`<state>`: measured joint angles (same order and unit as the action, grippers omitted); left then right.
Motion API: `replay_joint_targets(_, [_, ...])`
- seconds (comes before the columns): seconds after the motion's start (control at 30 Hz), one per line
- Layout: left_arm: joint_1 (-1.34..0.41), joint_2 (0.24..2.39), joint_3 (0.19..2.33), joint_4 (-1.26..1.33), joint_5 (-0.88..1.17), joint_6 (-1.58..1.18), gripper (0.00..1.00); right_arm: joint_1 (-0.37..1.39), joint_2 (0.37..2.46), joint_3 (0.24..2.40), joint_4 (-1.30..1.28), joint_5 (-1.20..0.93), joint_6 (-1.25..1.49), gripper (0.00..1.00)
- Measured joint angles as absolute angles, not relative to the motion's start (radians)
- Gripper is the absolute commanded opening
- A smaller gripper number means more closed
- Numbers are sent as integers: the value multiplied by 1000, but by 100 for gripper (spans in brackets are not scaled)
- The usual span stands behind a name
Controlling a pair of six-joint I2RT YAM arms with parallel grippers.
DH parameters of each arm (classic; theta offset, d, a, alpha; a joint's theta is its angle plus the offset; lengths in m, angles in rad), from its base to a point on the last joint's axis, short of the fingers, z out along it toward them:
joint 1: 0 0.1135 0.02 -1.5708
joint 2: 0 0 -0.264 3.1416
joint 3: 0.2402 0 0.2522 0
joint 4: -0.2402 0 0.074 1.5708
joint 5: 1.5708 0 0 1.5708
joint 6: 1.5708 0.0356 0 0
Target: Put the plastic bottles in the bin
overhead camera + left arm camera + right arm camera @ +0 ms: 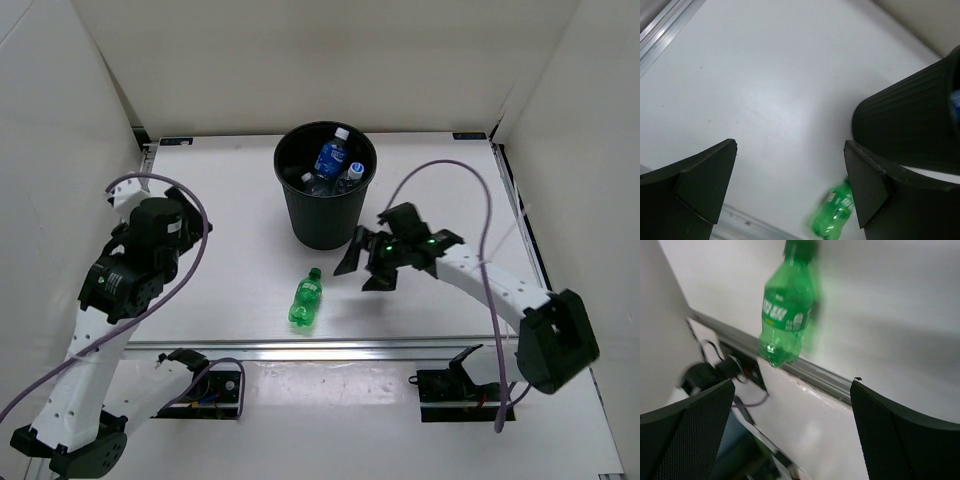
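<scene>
A green bottle [308,300] lies on the table in front of the black bin [325,215]; it also shows in the left wrist view [834,212] and the right wrist view [785,310]. Inside the bin are a blue-labelled clear bottle [330,156] and other clear bottles [352,176]. The orange bottle is out of view. My right gripper [362,265] is open and empty, just right of the green bottle and below the bin. My left gripper [790,190] is open and empty, held above the table's left side. The bin also shows in the left wrist view [910,125].
A metal rail [330,350] runs along the table's near edge, with the arm bases and purple cables [480,290] below it. White walls enclose the table on three sides.
</scene>
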<state>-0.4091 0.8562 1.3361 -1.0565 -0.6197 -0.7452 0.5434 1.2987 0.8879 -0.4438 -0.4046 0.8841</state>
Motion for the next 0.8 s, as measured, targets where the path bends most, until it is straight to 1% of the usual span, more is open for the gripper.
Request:
replay_joint_targets(0.1, [-409, 865, 1311, -1143, -618, -775, 99, 690, 1404, 954, -447, -334, 865, 100])
replay_joint_targets(0.17, [-408, 841, 1310, -1175, -618, -785, 99, 743, 1471, 1011, -448, -296, 855, 100])
replay_joint_targets(0.4, [-408, 769, 1341, -1258, -618, -795, 99, 808, 1658, 1132, -442, -207, 857, 100])
replay_joint_targets(0.6, [-408, 775, 1344, -1309, -607, -794, 99, 848, 1755, 1138, -443, -184, 883, 100])
replay_joint_targets(0.7, [-408, 772, 1344, -1327, -598, -794, 99, 858, 1768, 1139, -434, -186, 903, 96])
replay_joint_targets(0.8, [-408, 761, 1344, -1334, -588, -794, 99, 867, 1789, 1146, -412, -186, 925, 88])
